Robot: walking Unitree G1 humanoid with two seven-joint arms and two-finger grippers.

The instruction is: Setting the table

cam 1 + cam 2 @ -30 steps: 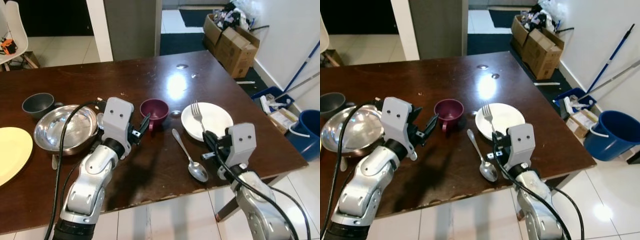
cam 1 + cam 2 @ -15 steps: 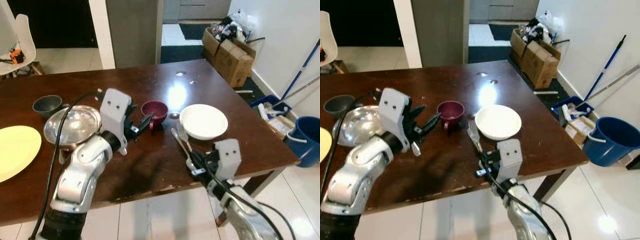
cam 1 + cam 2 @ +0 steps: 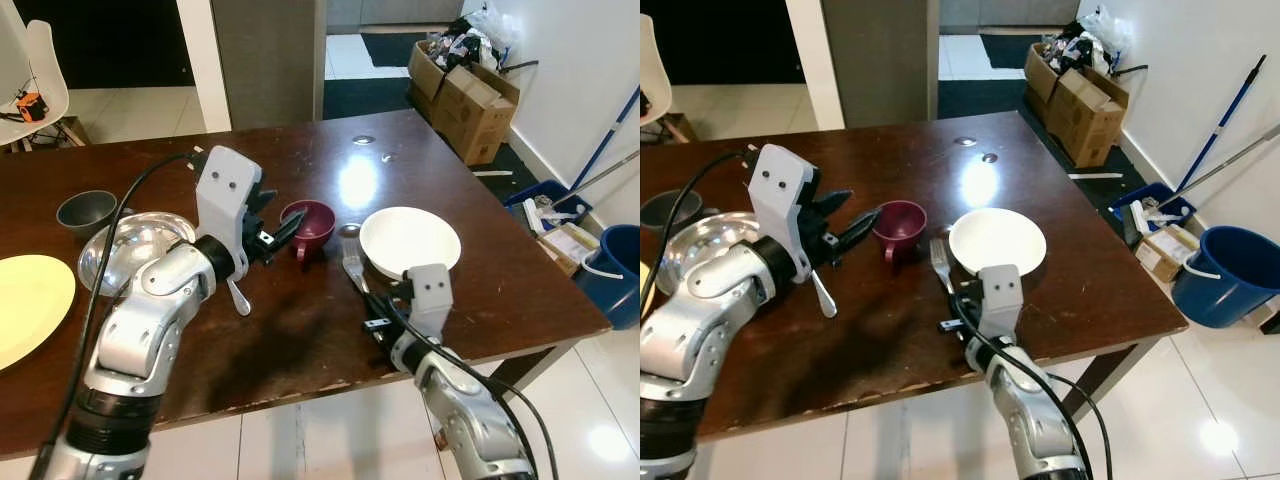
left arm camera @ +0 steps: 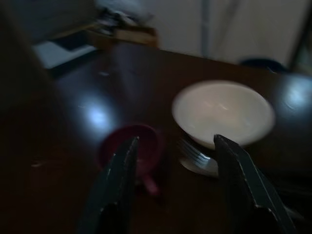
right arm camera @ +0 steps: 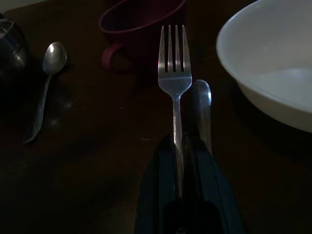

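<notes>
Right claw (image 5: 178, 161) is clamped on the fork (image 5: 174, 73), tines pointing up-frame just left of the white plate (image 3: 410, 240), so lower it flat and parallel beside the rim, while the left claw (image 4: 173, 156) hovers open near the mug (image 3: 308, 222).

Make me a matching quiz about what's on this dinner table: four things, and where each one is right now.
Things:
1. fork
2. maroon mug
3. yellow plate
4. spoon

Places:
A. lying loose on the table beside the left arm
B. clamped in the right gripper
C. at the table's far left
D. just ahead of the open left gripper

Pairs: 1-B, 2-D, 3-C, 4-A
</notes>
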